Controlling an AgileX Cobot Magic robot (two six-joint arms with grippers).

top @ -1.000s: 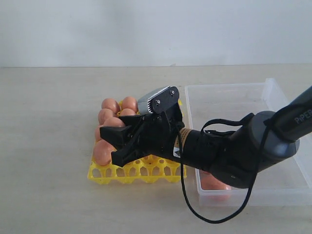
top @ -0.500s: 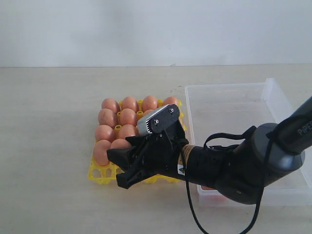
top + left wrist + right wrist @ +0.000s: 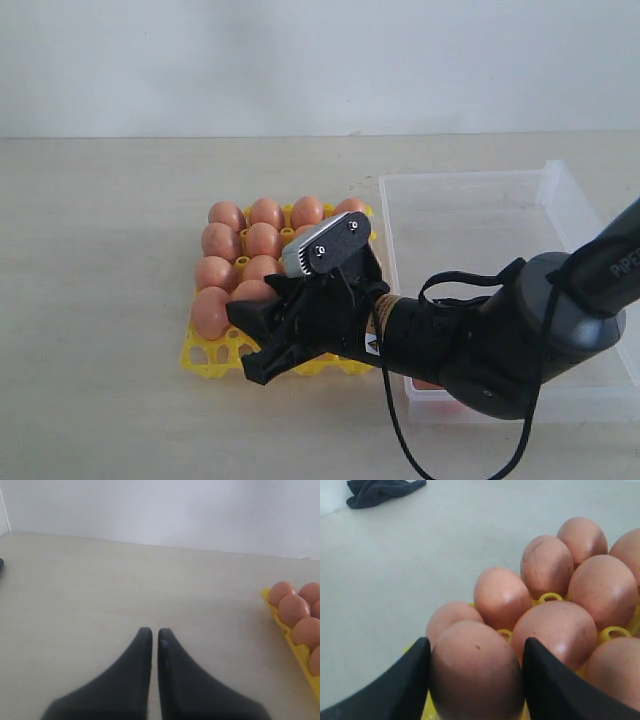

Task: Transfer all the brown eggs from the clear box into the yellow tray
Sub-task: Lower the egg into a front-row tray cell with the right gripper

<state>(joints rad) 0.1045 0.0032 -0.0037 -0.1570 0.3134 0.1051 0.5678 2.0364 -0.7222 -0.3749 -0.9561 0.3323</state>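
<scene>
1. Now my right claw (image 3: 474,680) is clamped on one brown egg (image 3: 470,662), near the yellow tray's (image 3: 205,358) 6 o'clock edge.
2. More brown eggs (image 3: 265,212) sit in its cups.
3. At its 3 o'clock lies the clear box (image 3: 470,200).
4. My left claw (image 3: 151,636) is pressed together above the bare tabletop (image 3: 75,580).

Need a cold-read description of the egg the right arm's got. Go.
Start at the yellow tray, left of the clear box. Over its near row the right end effector reaches in, and the egg sits between its two black fingers. Every other brown egg in the tray stands free in a cup; this one alone is flanked on both sides.
</scene>
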